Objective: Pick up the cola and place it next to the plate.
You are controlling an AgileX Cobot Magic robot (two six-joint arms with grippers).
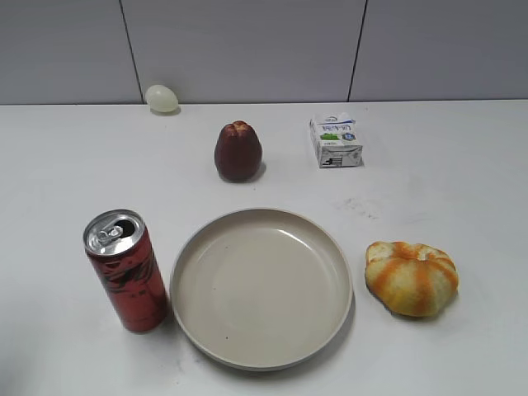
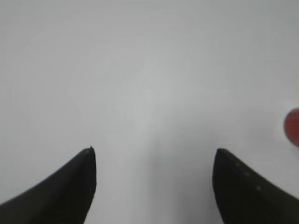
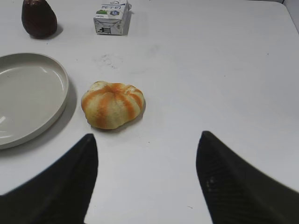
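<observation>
Left gripper (image 2: 154, 161) jaws apart, empty. Cola (image 1: 126, 270), lower left by the plate (image 1: 261, 286): opened, thin-walled, slick; grip mid-body gently.

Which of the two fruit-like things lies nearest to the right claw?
The orange striped pumpkin, just ahead of the right claw; the dark red fruit sits farther back.

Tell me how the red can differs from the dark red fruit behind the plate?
The cola is a tall, slim metal cylinder with a shiny silver top; the dark red fruit is short, rounded and matte. The cola stands close beside the plate, at its left rim, while the fruit sits farther back, well clear of it. The cola carries black lettering; the fruit is plain. Both are red and stand upright on the white table.
</observation>
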